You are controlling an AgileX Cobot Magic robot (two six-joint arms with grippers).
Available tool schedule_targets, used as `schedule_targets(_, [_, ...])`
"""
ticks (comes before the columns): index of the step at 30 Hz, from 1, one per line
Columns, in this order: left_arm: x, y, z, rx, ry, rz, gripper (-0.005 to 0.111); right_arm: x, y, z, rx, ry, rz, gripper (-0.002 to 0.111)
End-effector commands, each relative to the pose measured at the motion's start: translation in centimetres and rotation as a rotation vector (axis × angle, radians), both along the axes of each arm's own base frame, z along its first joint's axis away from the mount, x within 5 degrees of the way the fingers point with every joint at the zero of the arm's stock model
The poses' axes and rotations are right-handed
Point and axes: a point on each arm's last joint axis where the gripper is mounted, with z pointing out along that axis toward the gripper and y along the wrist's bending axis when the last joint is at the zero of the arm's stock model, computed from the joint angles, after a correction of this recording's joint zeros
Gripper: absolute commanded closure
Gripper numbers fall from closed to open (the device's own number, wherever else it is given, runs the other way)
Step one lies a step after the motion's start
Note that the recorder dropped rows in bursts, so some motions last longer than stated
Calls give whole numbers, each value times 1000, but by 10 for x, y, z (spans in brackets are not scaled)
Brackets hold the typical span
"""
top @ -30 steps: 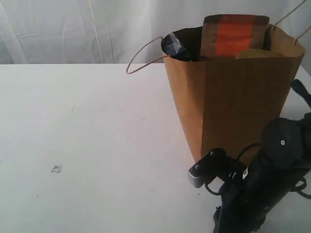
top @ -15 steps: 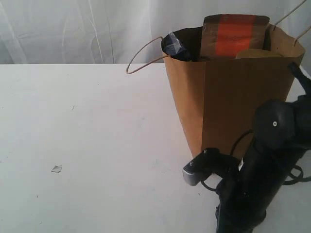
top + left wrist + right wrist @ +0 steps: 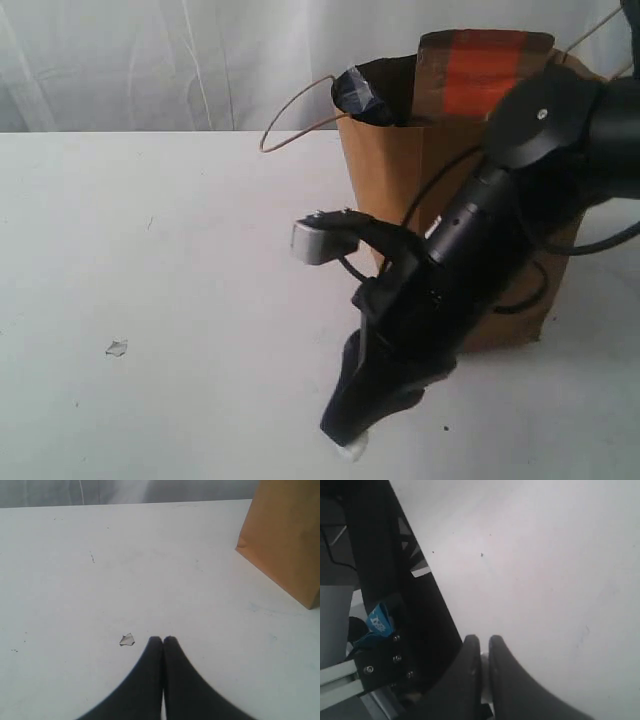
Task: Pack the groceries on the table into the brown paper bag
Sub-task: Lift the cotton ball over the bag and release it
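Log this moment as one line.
brown paper bag: upright | brown pouch: inside, top showing | left gripper: shut, empty | right gripper: shut, raised over table

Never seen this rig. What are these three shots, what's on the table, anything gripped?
This is a two-armed robot packing groceries. The wide shot comes from a camera off the arms: the black right arm crosses in front of the brown paper bag, the right gripper raised well above the table. A brown pouch with orange label sticks out of the bag. The other two shots come from wrist cameras. The left gripper is shut and empty, high above the table. The right gripper is shut too; a pale bit shows at its tip, pinched or not I cannot tell.
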Motion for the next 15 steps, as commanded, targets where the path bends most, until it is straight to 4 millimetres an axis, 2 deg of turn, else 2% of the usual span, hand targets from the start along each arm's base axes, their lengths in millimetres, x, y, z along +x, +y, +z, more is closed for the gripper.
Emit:
schedule_targets(1, [-1, 0, -1, -12, -2, -5, 107, -15, 23, 26, -5, -112, 143, 108])
schedule_targets(8, [-1, 0, -1, -12, -2, -5, 107, -40, 64, 48, 13, -255, 247, 108])
schedule_targets(15, [-1, 0, -1, -12, -2, -5, 107, -41, 86, 68, 126, -397, 216, 108])
